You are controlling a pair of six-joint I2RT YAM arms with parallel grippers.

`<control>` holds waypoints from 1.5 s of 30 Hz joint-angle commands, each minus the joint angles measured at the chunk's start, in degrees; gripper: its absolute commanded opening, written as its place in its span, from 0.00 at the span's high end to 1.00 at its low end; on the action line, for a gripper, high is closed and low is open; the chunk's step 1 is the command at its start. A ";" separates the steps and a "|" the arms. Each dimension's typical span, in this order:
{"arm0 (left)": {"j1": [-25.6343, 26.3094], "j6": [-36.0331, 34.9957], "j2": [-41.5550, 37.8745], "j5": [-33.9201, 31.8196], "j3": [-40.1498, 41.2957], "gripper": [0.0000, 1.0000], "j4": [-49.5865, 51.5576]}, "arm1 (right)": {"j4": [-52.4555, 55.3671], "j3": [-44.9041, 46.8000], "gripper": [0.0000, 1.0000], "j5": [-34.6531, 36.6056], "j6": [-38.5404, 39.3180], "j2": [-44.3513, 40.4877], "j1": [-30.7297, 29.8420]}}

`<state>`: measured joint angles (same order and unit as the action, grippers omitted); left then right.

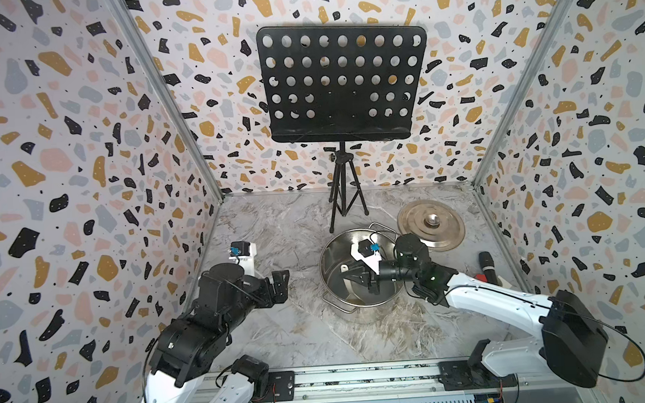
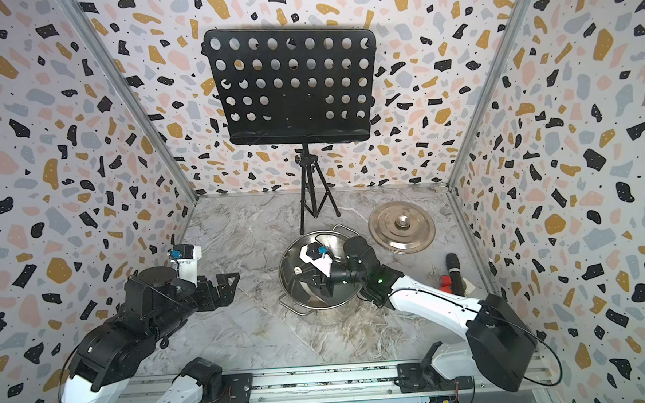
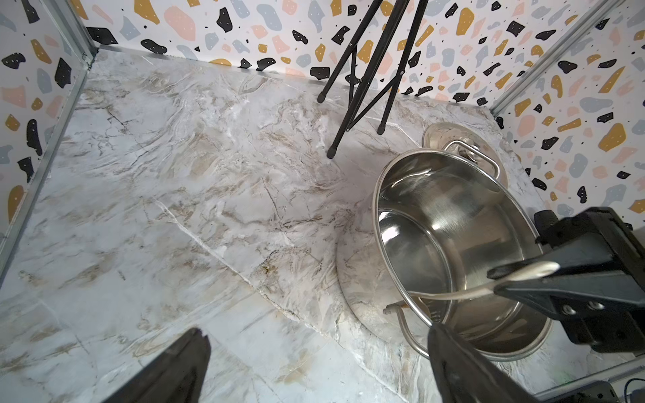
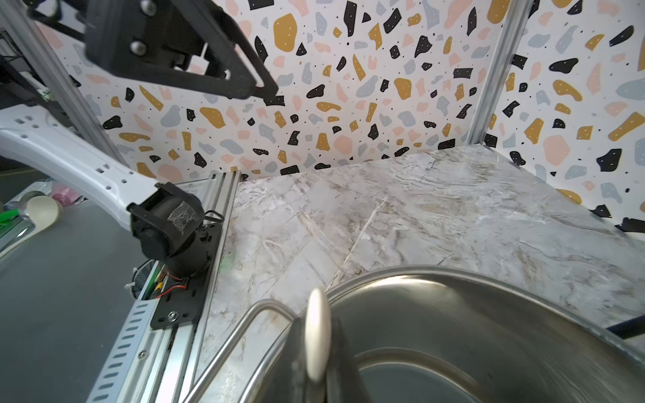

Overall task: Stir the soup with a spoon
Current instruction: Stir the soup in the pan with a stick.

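Ladle (image 3: 460,296) is pinched tight in my right gripper (image 3: 492,281), its long handle slanting down into the steel stockpot (image 3: 436,209) right under it; my left gripper (image 3: 317,329) hangs wide, empty, farther away

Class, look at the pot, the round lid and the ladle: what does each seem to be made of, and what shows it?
Pot: polished metal, likely stainless steel; its mirror-bright walls show reflections.
Lid: similar-looking steel, somewhat duller, with concentric rings that catch the light.
Ladle: probably plastic; it is matte cream with no metallic glint, though the close view is blurred.
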<state>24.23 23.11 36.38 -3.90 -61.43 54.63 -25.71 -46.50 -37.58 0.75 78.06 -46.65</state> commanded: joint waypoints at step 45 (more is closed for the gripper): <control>0.00 33.63 9.11 23.33 -9.82 0.01 2.97 | 14.99 -2.45 1.00 0.43 27.72 -16.72 1.41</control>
<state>24.23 48.25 45.52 14.39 -70.28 60.01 -13.06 -45.19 -36.51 20.97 62.54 -44.69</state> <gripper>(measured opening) 0.993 0.099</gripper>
